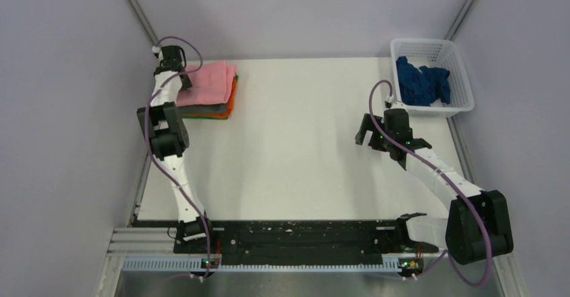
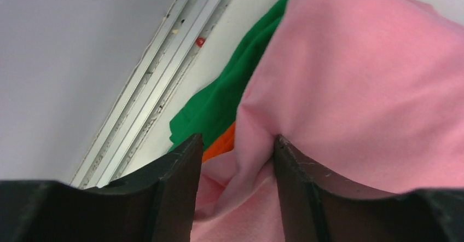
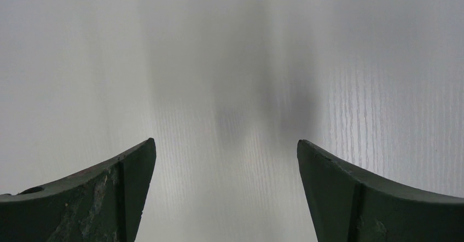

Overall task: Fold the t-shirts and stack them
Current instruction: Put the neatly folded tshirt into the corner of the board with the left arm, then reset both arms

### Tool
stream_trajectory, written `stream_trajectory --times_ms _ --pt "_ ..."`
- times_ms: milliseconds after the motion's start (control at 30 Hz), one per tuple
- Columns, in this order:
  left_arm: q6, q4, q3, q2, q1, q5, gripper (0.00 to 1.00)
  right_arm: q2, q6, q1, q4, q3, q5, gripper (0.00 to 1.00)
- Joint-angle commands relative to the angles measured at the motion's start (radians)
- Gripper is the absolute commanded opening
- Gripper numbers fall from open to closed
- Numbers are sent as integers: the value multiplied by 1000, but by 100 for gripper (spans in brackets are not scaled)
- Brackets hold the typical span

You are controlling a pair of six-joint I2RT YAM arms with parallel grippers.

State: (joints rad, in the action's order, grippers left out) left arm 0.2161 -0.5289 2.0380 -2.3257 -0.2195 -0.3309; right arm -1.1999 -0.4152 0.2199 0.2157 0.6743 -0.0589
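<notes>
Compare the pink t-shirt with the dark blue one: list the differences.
The pink t-shirt is folded flat; the dark blue t-shirt is crumpled. The pink t-shirt tops a stack at the far left; the dark blue t-shirt lies in the white basket at the far right. The left gripper is at the pink t-shirt; no gripper touches the dark blue t-shirt. Both are plain cloth.

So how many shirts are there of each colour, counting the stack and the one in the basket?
Pink shirt: 1
Grey shirt: 1
Orange shirt: 1
Green shirt: 1
Dark blue shirt, in the basket: 1
Total: 5 shirts
</notes>
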Motion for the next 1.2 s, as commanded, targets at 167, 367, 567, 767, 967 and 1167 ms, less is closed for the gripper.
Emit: stream_trajectory --times_ms 167,367,567,767,967,1167 --pt "140 29 -128 256 -35 1 99 40 -18 -7 -44 3 37 99" --pt "167 185 -329 457 -28 287 99 81 -19 -7 -53 -6 54 99" --pt "219 219 -481 641 20 383 99 154 -26 -8 -37 -18 37 99" --pt "262 357 -844 948 266 240 99 266 -42 -8 -29 -61 -28 99" --pt "345 543 -1299 1271 489 235 99 368 -75 -6 13 -94 -181 99" --pt "325 355 -1428 1466 554 96 99 434 -107 -6 3 -134 -225 99"
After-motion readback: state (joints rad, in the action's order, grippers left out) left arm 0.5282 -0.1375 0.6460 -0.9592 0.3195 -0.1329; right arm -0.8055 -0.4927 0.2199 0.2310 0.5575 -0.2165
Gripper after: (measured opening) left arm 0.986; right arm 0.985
